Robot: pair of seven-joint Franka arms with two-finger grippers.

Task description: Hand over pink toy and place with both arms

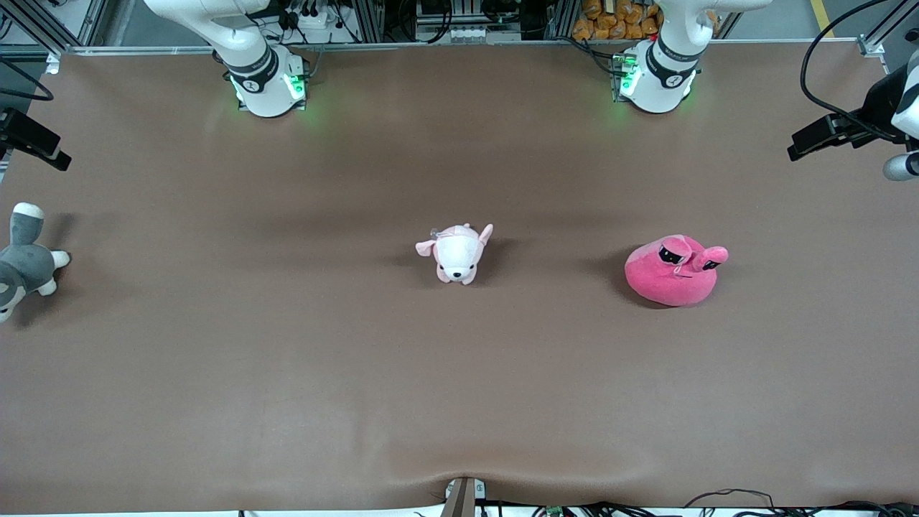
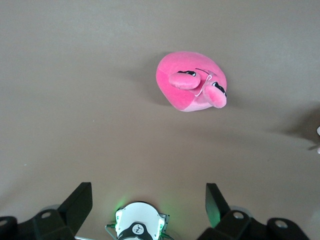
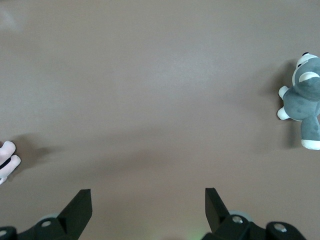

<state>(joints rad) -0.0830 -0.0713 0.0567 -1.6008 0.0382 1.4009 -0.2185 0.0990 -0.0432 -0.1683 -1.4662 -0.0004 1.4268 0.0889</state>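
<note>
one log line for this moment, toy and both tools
pink toy: on table, untouched | left tool: open, above table, toy in view | right tool: open, above table

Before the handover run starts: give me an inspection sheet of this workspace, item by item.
Surface: brown table mat, slightly rippled at the edge nearest the front camera.
Job's things: pink toy rests on the mat toward the left arm's end, untouched.
Clutter: puppy plush mid-table; husky plush at the right arm's end.
Grippers: left gripper open, up over the mat, waiting; right gripper open, up over the mat, waiting.
Cables: black cables at the corner by the left arm's base.
Surroundings: metal frame rail along the mat by the bases.
</note>
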